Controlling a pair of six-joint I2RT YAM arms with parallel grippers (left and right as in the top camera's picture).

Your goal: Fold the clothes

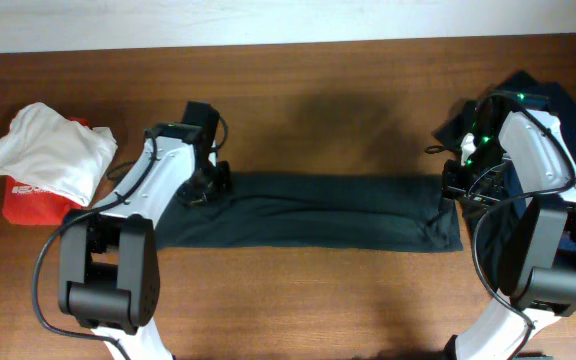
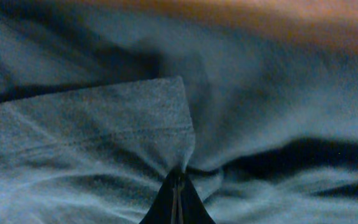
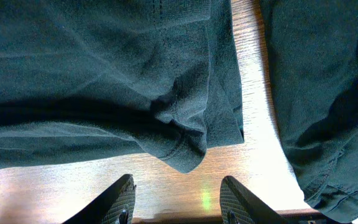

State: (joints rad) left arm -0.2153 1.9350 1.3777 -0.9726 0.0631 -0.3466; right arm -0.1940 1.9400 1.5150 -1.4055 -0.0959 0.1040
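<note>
The dark garment, stretched from 9 to 3 o'clock across the surface, is pinched at 9 o'clock by the closed left gripper, while the empty, half-open right gripper is poised over its 3 o'clock corner, likely for folding.

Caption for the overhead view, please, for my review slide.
Left gripper pinches one end of a long folded dark garment on the table; right gripper hangs open at the other end.
</note>
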